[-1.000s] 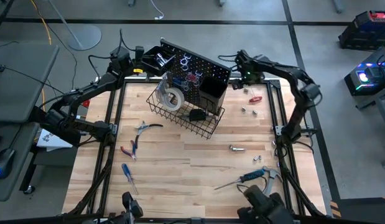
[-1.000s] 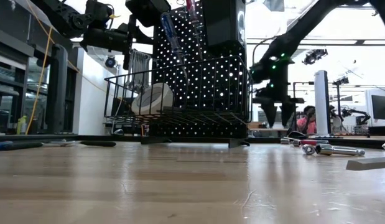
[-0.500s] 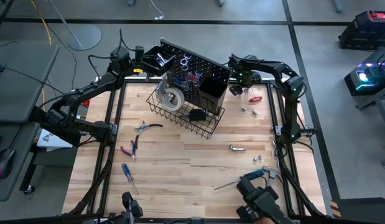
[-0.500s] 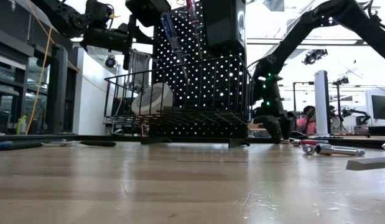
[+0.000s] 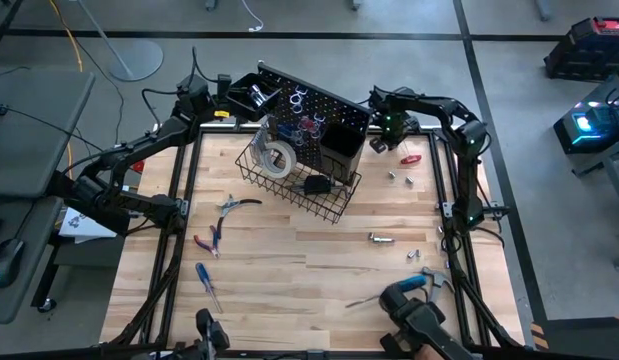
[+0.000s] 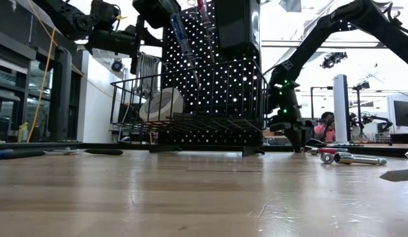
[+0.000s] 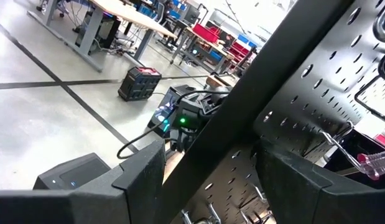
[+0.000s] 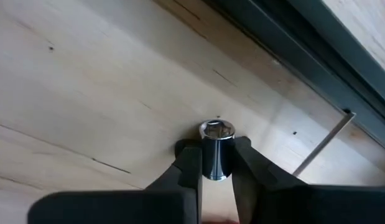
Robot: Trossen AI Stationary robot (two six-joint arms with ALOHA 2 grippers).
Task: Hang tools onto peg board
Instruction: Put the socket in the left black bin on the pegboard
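Our right gripper (image 8: 216, 163) is clamped on a small silver socket (image 8: 216, 146) standing on the pale wooden table (image 5: 289, 290), at the far right corner just beside the peg board (image 5: 319, 115); in the high view that gripper (image 5: 381, 143) sits low between the board's right end and a red-handled tool (image 5: 411, 158). The table's dark frame rail (image 8: 292, 46) runs close past the socket, so there is little room on that side, while bare wood opens toward the table's middle. Our left gripper (image 7: 208, 180) has its fingers apart astride the top edge of the peg board, at the board's far left end (image 5: 221, 98). The peg board stands upright and angled at the far edge, with a wire basket (image 5: 294, 180) in front holding one white tape roll (image 5: 279, 158) and a black item (image 5: 316, 185) we cannot identify. On the left of the table we count two pliers (image 5: 221, 222) and one blue-handled screwdriver (image 5: 207, 283); on the right a few small silver pieces (image 5: 399, 178), one silver bit (image 5: 379, 238) and another blue-handled tool (image 5: 404, 284) near the front. In the low view a person (image 6: 325, 127) sits far behind the table.
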